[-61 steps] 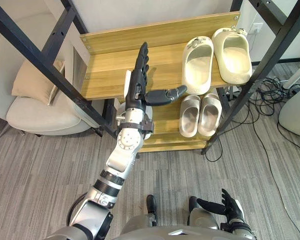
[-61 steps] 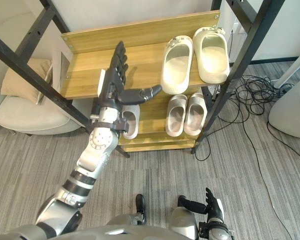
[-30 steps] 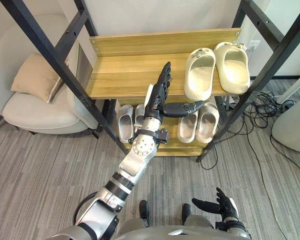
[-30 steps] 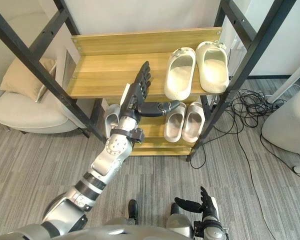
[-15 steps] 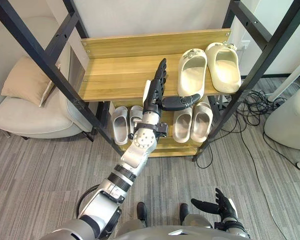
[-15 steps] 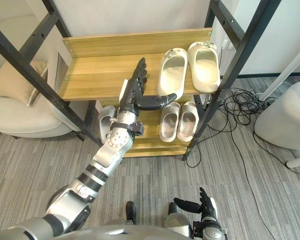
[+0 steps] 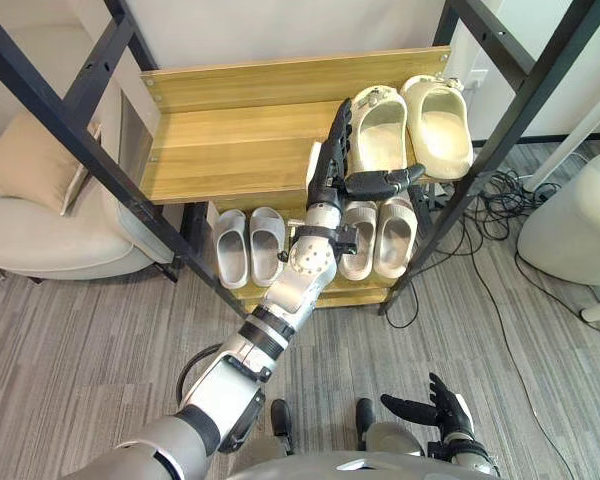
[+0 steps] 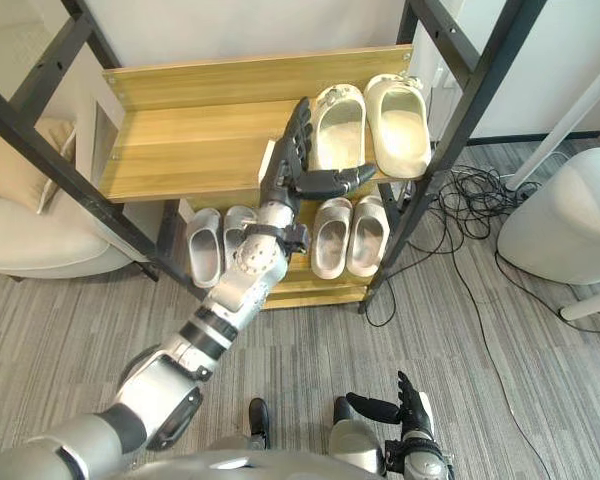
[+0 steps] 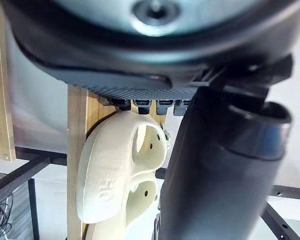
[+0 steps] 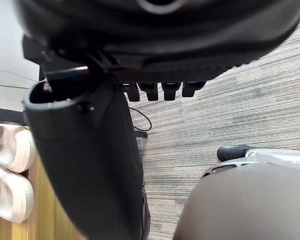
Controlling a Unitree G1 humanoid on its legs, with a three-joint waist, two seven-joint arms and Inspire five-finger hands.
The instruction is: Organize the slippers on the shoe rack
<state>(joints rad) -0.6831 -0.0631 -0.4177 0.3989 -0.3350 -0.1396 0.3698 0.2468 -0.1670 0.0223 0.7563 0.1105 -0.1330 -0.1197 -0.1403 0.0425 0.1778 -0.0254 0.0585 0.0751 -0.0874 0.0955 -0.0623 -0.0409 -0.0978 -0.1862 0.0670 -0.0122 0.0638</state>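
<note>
The rack (image 7: 230,150) stood on grey carpet (image 7: 100,340); its top slippers (image 7: 438,115) ran front-to-back, toes to the wall (image 7: 280,30). Left hand (image 7: 330,170) and right hand (image 7: 442,410) had their fingers released.

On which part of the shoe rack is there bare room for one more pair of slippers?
The upper shelf is bare from its left post to the left hand, open beside the cream slippers at the right end. The lower shelf is crowded with two grey pairs.
</note>
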